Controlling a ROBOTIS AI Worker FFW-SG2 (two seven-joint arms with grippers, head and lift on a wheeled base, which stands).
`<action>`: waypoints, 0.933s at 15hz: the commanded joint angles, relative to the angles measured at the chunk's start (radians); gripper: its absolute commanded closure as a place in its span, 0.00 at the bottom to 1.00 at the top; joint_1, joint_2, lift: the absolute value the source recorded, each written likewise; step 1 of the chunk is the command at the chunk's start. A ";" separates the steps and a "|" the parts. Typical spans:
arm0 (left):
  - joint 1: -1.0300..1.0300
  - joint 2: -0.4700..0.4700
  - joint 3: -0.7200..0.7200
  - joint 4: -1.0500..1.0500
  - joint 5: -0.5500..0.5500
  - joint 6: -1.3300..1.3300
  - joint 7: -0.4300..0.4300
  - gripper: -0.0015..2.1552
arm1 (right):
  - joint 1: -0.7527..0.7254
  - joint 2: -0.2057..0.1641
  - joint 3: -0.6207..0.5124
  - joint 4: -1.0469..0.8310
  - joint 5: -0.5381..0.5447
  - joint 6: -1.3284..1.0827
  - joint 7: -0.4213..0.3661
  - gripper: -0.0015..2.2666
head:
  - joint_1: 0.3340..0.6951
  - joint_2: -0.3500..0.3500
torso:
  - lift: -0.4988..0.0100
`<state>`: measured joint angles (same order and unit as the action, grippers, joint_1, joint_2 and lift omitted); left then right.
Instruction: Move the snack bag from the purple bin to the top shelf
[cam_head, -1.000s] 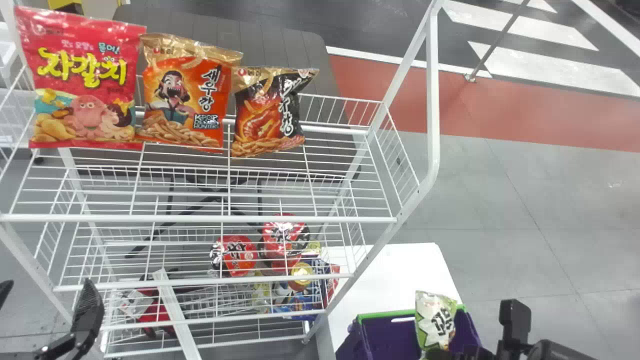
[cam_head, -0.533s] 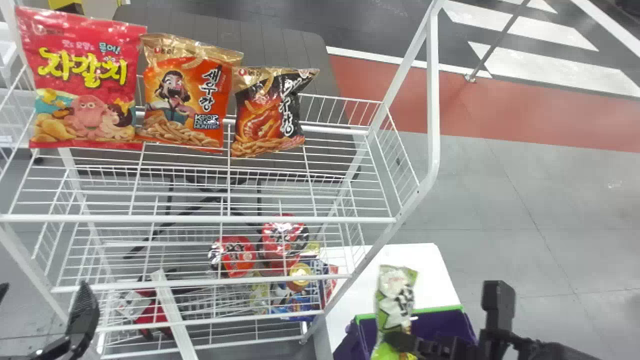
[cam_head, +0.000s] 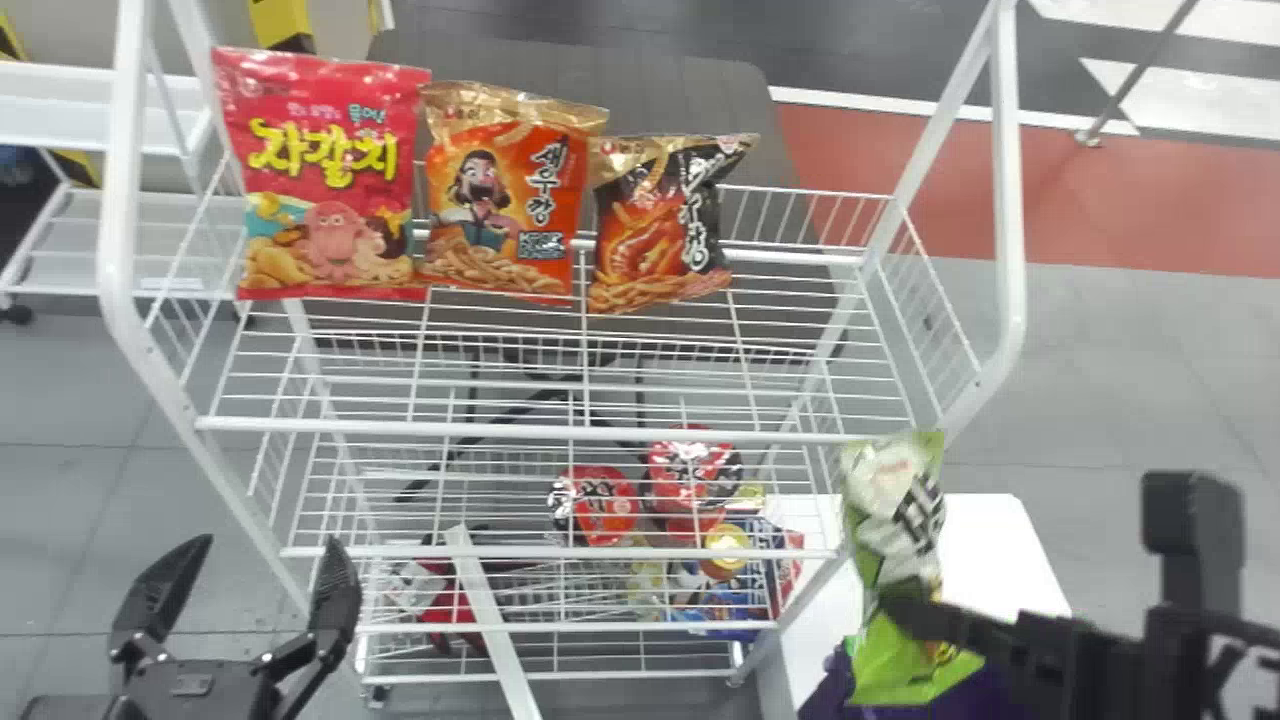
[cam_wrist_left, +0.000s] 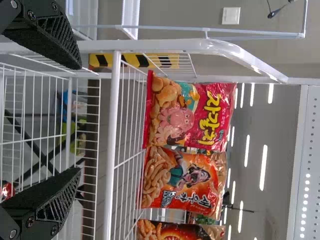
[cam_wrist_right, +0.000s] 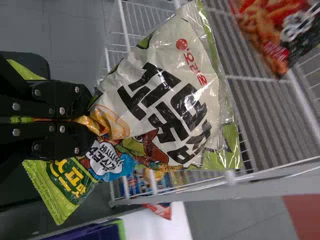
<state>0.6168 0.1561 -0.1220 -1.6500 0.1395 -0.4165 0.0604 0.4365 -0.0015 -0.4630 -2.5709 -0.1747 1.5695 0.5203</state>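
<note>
open room on top shelf (cam_head: 740, 345) at 4 o'clock from black bag (cam_head: 660, 225), orange bag (cam_head: 500, 205) blocking 9, post (cam_head: 1009, 200) at 3, front rail (cam_head: 660, 433) at 6

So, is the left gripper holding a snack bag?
No, the left gripper is open, with nothing between its fingers.

**Left gripper (cam_head: 268, 542) spread, right gripper (cam_head: 895, 605) clenched**

In the head view, the left one sits at eight o'clock, black fingers (cam_head: 333, 600) wide apart, tips toward twelve. The right one is between four and five o'clock, pointing toward ten, its fingers pinched together.
</note>
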 joint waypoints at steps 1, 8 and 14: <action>0.001 0.002 0.001 -0.001 0.000 -0.005 -0.001 0.04 | -0.047 0.002 0.003 -0.066 -0.026 0.003 0.000 1.00 | 1.00 0.33 | 0.98; 0.001 0.006 0.007 -0.001 0.008 -0.011 -0.005 0.04 | -0.070 0.002 0.187 -0.074 -0.052 0.003 -0.178 1.00 | 1.00 0.43 | 0.98; 0.004 0.010 0.019 -0.007 0.014 -0.011 -0.008 0.04 | -0.166 0.002 0.307 -0.044 -0.045 0.003 -0.279 1.00 | 1.00 0.56 | 0.98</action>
<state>0.6211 0.1656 -0.1066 -1.6564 0.1492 -0.4271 0.0530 0.2935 -0.0015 -0.1688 -2.6158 -0.2191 1.5701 0.2476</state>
